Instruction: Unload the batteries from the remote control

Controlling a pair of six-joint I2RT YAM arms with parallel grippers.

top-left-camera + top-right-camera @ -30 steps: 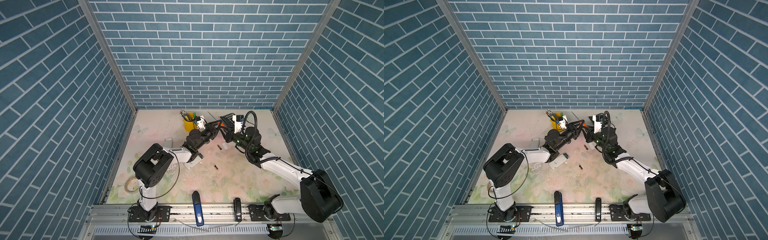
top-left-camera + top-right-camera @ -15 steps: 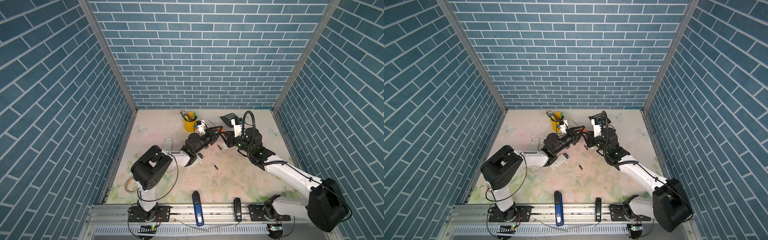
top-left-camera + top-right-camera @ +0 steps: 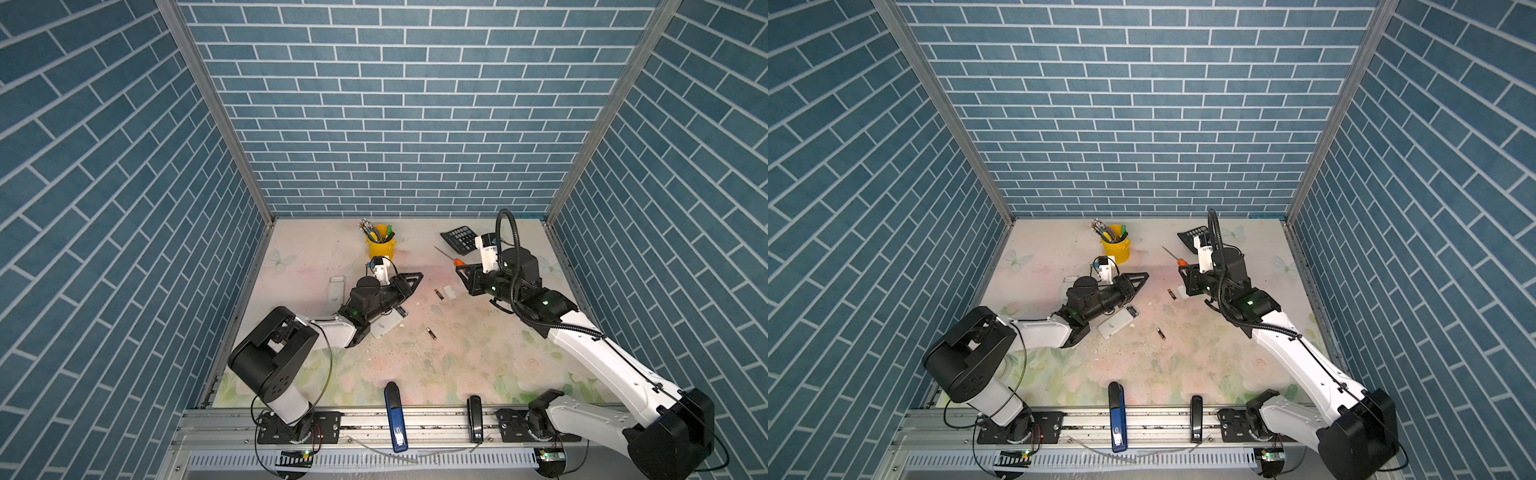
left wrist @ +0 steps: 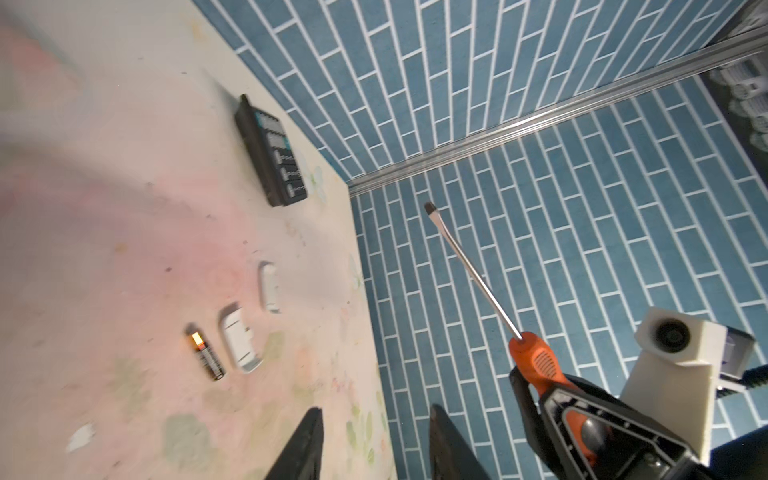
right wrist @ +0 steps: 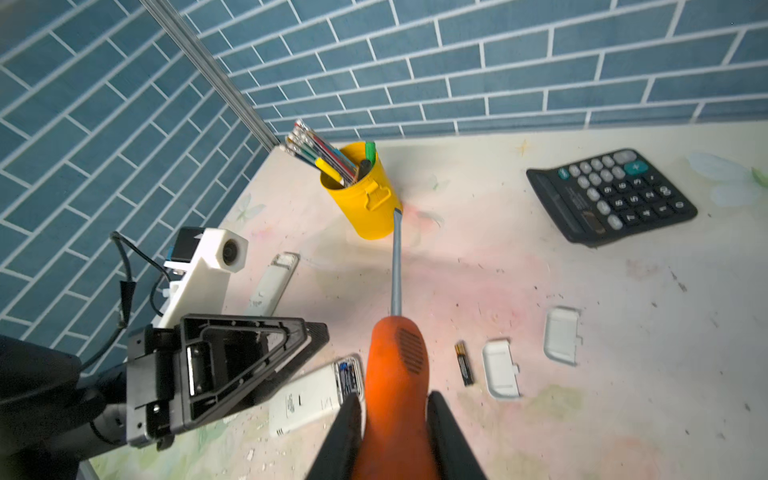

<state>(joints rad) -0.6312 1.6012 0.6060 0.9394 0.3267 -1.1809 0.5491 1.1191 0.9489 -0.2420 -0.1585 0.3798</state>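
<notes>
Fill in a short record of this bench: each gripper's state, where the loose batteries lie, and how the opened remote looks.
left gripper: open, empty
right gripper: shut on the screwdriver
battery A: on the table, beside a white cover
battery B: on the table, nearer the front
opened remote: bay exposed, batteries apparently inside
second remote: lies apart on the table

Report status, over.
Left claw open, empty. Right claw shut on screwdriver. Two batteries loose on table; more in remote. Nothing in the way.
</notes>
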